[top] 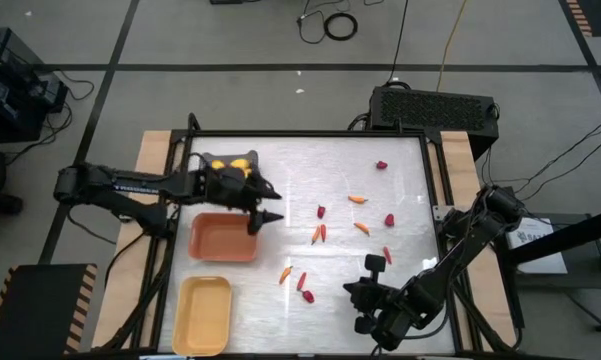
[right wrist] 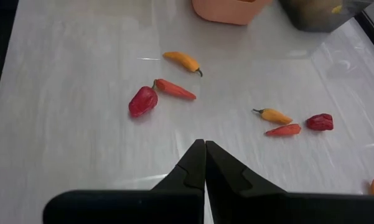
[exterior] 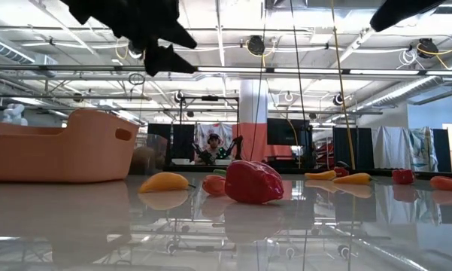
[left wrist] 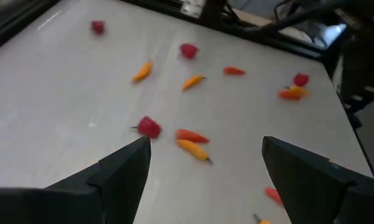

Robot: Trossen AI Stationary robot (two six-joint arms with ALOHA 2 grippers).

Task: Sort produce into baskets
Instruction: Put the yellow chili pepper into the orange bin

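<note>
I had the white surface point(top: 400, 250) strewn with small red and orange peppers point(top: 321, 233); the orange basket point(top: 223, 238) sat empty. My left gripper point(top: 265, 204) hovered above its corner, fingers apart; the right gripper point(top: 370, 279) waited, fingers together.

From above, the left arm point(top: 160, 187) covers most of the grey bin point(top: 230, 166), leaving only two yellow fruits point(top: 230, 163) showing. In the low view the orange bin point(exterior: 56, 147) is cut by the frame edge. Past that bin, a person point(exterior: 210, 154) is too small and blurred to make out.
</note>
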